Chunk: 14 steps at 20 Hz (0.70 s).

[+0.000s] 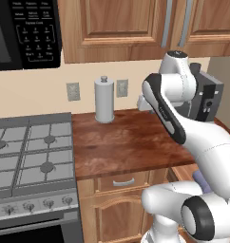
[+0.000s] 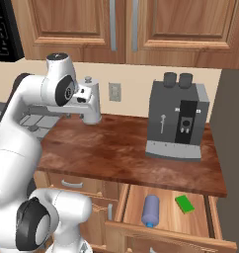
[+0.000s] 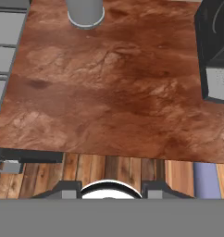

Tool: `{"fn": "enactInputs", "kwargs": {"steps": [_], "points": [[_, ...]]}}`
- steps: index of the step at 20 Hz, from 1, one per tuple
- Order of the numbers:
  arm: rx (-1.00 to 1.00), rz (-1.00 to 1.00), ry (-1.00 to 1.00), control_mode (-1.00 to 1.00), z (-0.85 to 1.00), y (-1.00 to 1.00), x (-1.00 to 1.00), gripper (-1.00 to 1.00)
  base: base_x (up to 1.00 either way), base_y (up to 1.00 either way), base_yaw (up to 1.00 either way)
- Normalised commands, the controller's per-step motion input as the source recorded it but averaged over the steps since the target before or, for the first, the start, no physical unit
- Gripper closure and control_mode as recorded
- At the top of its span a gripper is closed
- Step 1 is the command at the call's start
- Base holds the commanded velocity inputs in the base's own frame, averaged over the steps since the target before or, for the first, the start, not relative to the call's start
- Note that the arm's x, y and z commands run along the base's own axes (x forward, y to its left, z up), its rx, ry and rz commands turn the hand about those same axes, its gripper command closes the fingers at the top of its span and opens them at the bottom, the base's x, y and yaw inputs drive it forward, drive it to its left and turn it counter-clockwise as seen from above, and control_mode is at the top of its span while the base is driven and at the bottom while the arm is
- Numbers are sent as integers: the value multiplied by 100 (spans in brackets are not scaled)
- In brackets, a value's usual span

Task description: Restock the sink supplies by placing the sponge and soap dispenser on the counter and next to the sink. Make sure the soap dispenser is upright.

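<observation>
Your two task items lie in the pulled-out light wooden drawer point(image 2: 136, 210) below the glossy reddish-brown wood-grain counter point(image 2: 121, 153): the small flat bright green sponge point(image 2: 185, 204) sits near the drawer's right side, and the pale lavender cylindrical soap dispenser point(image 2: 150, 210) lies on its side just to the left of it, the two apart. No sink shows from here, so judge that a drive of the base is due once something is in hand.

The two-finger gripper point(image 3: 111, 190) hangs high above the counter's front edge, its dark tips barely rising into the hand view; you cannot tell how far apart they stand, and nothing is seen between them.

Watch these risks. The dispenser is round and lying flat, so a pinch off its middle may roll it against the drawer wall. Reaching down into the drawer, the wrist may clip the counter's overhanging edge. The grey boxy coffee machine point(image 2: 177, 118) stands close above the drawer and the grey upright paper-towel cylinder point(image 1: 104, 100) stands at the back, both in swing range.
</observation>
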Motion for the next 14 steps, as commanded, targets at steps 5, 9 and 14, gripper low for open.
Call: {"fn": "enactInputs", "kwargs": {"steps": [5,9,14], "points": [[0,0,1,-100,-18,0,-7,-100,0,0,0],[7,0,0,-100,-69,-21,-28,-100,0,0,0],[30,0,0,-100,-92,-95,-62,-100,0,0,0]]}}
